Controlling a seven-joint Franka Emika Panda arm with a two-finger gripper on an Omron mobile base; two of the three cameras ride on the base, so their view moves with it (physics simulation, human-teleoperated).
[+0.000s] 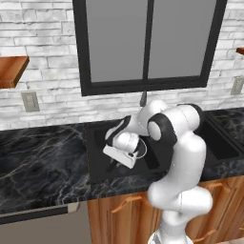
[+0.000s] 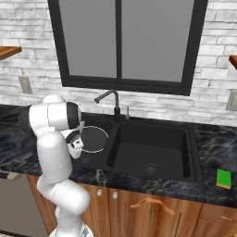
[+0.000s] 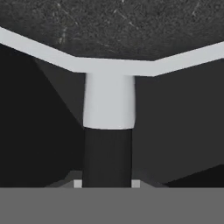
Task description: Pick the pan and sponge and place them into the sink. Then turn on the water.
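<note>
The dark-grey pan with its thin whitish rim is in the left basin of the black sink. My gripper is low in that basin at the pan's near-left side. In the hand view the pan's short dark handle runs straight up from my gripper, a fingertip pressed to each side, so it is shut on the handle. I cannot tell whether the pan touches the basin floor. The sponge, green on top with a yellow edge, lies on the counter right of the sink. The dark faucet stands behind the basins.
Black marble counter stretches left of the sink, with a brick wall and a dark-framed window behind. Wooden cabinets sit below. Wooden shelves jut out at both upper sides. My own arm hides the left part of the right basin in the left base view.
</note>
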